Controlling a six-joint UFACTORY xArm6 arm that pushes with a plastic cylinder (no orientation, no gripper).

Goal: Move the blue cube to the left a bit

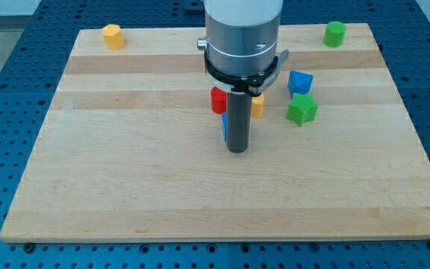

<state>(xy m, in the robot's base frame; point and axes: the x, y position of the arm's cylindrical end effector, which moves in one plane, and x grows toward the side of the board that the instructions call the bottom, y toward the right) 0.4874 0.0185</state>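
Near the middle of the wooden counter (125,172), your tip (236,151) is planted on the wood, just right of a blue sliver (223,125) peeking from behind the rod. That looks like the blue cube, mostly hidden, so you cannot tell whether the two touch. Your end effector is a plain rod, with nothing to open and nothing held. The red block (217,100) sits just above the sliver, and an orange block (257,105) shows right of the rod. Further right lie a blue block (299,81) and a green star-like block (301,110). Up top, there's a yellow block (112,36) at left and a green block (335,33) at right.
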